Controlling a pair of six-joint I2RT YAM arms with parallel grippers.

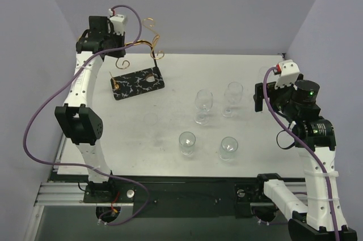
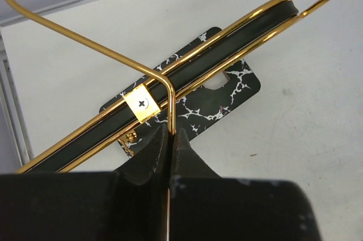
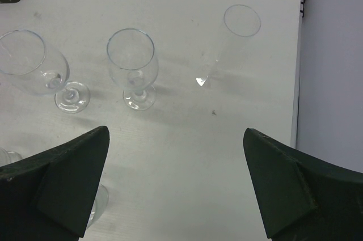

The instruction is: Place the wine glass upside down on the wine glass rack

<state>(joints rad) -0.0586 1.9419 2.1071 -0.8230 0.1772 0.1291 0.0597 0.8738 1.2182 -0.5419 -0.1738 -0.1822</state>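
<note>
A: While the left gripper point(image 2: 171, 134) is pinched tight on a gold wire of the rack point(image 1: 138, 84), where does the rack sit?
B: Its black veined base lies at the table's point(image 1: 170, 161) far left. The glasses point(image 1: 203, 105) stand upright mid-table, well apart from it.
A: And the right gripper point(image 3: 176, 132)?
B: Spread wide, holding nothing, above the table near the glasses.
</note>
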